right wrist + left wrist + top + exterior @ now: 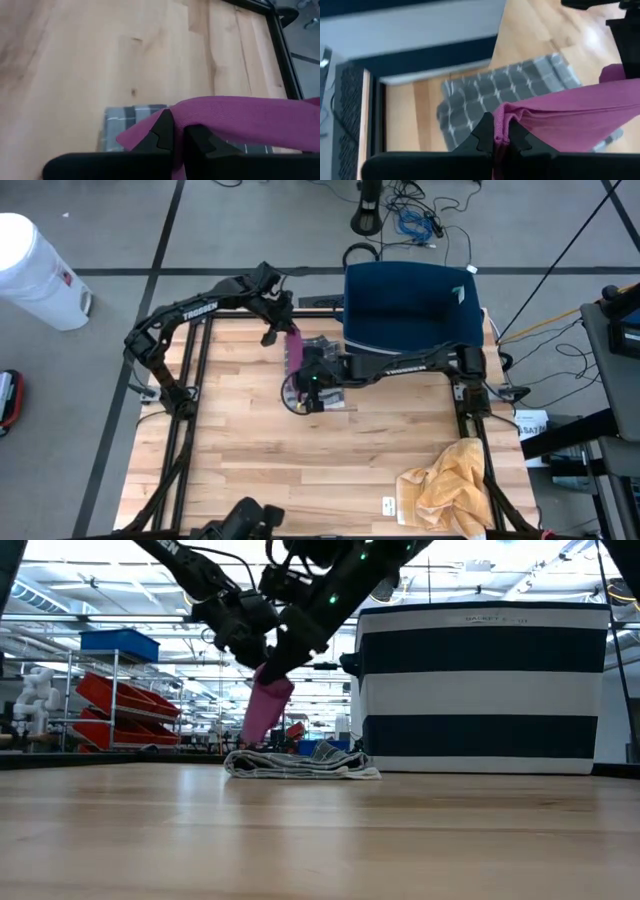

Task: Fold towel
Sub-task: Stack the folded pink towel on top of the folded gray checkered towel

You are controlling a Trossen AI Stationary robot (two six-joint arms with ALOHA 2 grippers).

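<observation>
A pink towel [294,352] is held up between my two grippers at the middle of the table's far half. It hangs above a folded grey checked towel [300,762] that lies flat on the wood [250,460]. My left gripper [289,334] is shut on the pink towel's far end. My right gripper [300,372] is shut on its near end. In the low view the pink towel [266,710] droops almost down to the grey towel. My left gripper pinches a bunched edge of the pink towel [501,119] between its two fingers, slanting down from the table's far left. The cloth runs from there toward the other gripper, clear of the table. My right gripper pinches another gathered edge of the pink towel [186,116] between its two fingers, slanting down from the table's right. The cloth stretches away from the fingers in a smooth band, and part of it hangs below.
A navy and white striped basket [410,305] stands at the table's far right, just behind the grey towel. A crumpled yellow towel [448,488] lies at the near right corner. Bare wood spreads over the table's near and left parts.
</observation>
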